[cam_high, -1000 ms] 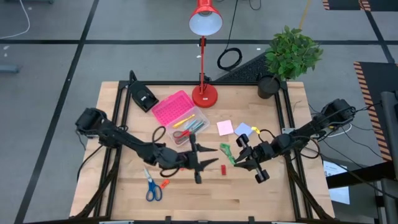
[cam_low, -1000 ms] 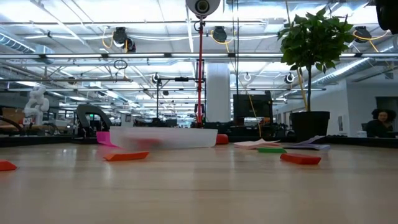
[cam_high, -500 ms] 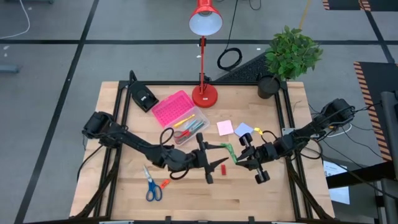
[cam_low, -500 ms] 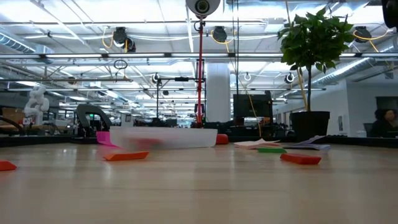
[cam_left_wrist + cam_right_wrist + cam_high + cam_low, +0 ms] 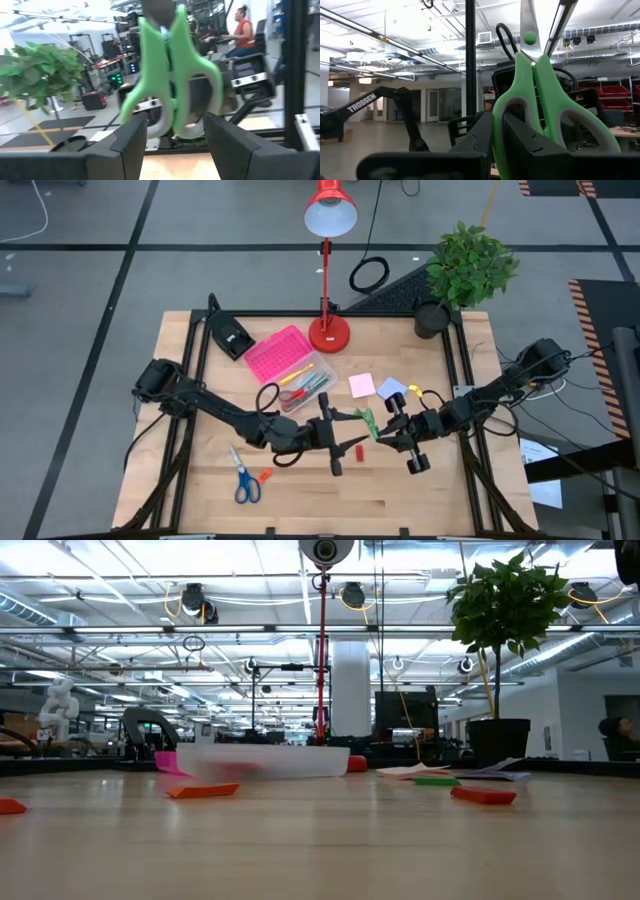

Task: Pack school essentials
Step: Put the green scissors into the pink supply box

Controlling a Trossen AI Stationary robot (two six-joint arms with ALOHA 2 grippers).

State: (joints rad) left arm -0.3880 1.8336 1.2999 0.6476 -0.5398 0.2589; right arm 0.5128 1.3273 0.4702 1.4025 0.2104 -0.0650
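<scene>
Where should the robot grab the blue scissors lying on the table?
Probably at the narrow middle of the blue-handled metal scissors, where the blades meet the handle loops, coming straight down. They lie flat on the wooden table with blades closed, so fingers can close across them. A small orange eraser lies close beside them.

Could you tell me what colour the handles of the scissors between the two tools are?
Green scissors; the right wrist view shows them best.

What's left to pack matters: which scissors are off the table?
The green-handled scissors, held in the right pincer; the blue pair lies on the table, the red pair in the box.
</scene>
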